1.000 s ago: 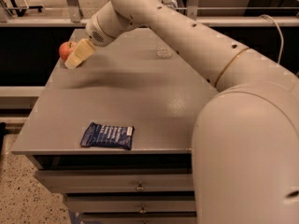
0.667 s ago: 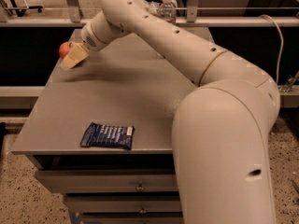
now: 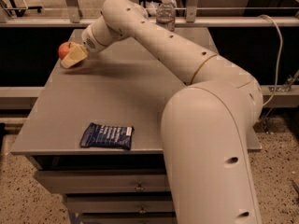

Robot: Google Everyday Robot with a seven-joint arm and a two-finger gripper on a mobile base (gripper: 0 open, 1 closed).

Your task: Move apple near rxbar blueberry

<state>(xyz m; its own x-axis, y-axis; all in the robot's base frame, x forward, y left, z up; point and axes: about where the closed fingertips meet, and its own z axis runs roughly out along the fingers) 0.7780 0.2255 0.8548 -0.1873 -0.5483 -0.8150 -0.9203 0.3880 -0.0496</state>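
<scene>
1. Apple (image 3: pixel 63 49): red with a yellowish patch, it sits at the far left of the grey table (image 3: pixel 117 101), right at the table's left edge.
2. Whether the apple rests on the surface or hangs just above it cannot be told.
3. Just to the right of the apple, on its near side, is the gripper (image 3: pixel 70 56). Its pale yellowish tip touches the fruit and covers part of it.
4. Whether the gripper is clamped on the apple or only pressed against it cannot be told, because the contact side is hidden.
5. From the gripper, the white arm (image 3: pixel 187 64) runs right and toward the near side. It crosses above the table's far half and widens into a thick segment that fills the near right of the scene.
6. A soft shadow lies on the tabletop below the wrist, just right of the gripper.
7. The rxbar blueberry (image 3: pixel 106 136) lies flat near the table's near edge, left of centre, with its long side roughly along that edge. It is well apart from the apple, with bare tabletop between them.
8. A clear water bottle (image 3: pixel 165 13) stands upright at the table's far edge, behind the arm.
9. Drawers (image 3: pixel 103 183) with small handles sit under the tabletop.
10. A pale cable (image 3: pixel 276 55) hangs at the far right, and the floor (image 3: pixel 23 199) is speckled.
</scene>
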